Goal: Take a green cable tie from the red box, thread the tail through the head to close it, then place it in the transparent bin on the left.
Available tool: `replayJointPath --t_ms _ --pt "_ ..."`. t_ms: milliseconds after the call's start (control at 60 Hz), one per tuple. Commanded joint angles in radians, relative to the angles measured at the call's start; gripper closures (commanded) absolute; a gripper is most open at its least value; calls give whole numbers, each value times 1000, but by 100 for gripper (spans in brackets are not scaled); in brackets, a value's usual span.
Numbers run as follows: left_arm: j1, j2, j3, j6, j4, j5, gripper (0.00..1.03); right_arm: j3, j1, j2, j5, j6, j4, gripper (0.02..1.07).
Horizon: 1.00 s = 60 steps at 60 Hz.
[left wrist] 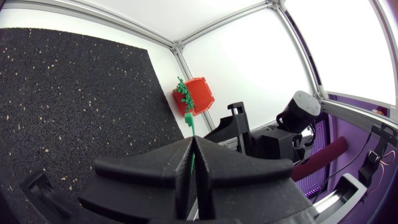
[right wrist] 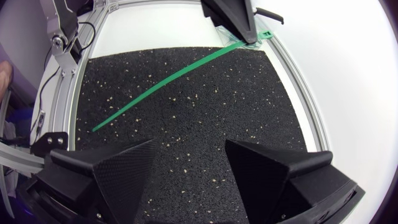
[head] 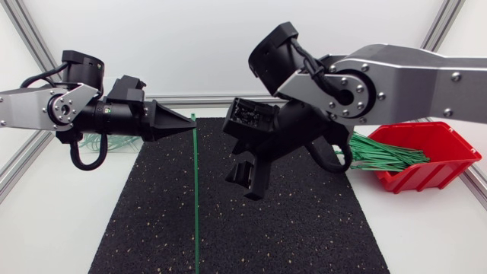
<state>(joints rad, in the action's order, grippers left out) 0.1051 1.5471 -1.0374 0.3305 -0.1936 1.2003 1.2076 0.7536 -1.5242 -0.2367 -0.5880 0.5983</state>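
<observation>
The threading step is in hand. The left end effector (head: 187, 122) is clamped on a long green plastic cable tie (head: 195, 190) close to its head end. In the left wrist view the wedge fingers meet on the strap, and the small square head (left wrist: 188, 118) pokes out just ahead of their tips. From that grip the strap runs straight out over the black speckled rubber mat (head: 152, 228) toward the near edge of the worktop. Its tail (right wrist: 96, 128) is free, and whether it touches the mat cannot be told.

The right end effector (head: 249, 173) hangs above the middle of the mat with its fingers spread wide and nothing between them. It stands beside the strap and apart from it. The red plastic box (head: 445, 156) sits well off on the right, with a bundle of spare green ties (head: 384, 154) sticking out of it.

By my judgement the loop is not yet closed, since the strap is straight from head to tail. The next move calls for the right end effector to take the strap near the tail, bend it round and steer the tip into the head's slot while the left holds steady. That aim has to be fine, because the strap is springy and the slot is small. The transparent bin cannot be made out clearly; only thin green strands (head: 95, 142) show behind the left arm.
</observation>
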Motion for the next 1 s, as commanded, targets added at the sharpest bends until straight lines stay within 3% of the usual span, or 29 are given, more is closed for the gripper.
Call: replayJointPath --t_ms 0,117,183,383,550,800,983 --pt "-15 31 -58 -50 -43 19 100 -46 30 -11 36 -73 -12 26" --pt "-25 65 -85 -162 -130 18 100 -68 55 -37 77 -136 -38 25" --pt "-24 84 -90 -231 -168 12 100 -88 73 -59 137 -174 -69 20" --pt "-38 131 -131 -349 -213 -10 100 -166 207 -80 326 -265 -181 20" --pt "-36 199 -220 -458 -333 -25 100 -148 233 -145 372 -317 -227 20" --pt "-38 286 -282 -495 -360 -27 100 -189 282 -175 453 -466 -451 20" --pt "-53 312 -300 -521 -372 -27 100 -194 313 -217 465 -530 -532 20"
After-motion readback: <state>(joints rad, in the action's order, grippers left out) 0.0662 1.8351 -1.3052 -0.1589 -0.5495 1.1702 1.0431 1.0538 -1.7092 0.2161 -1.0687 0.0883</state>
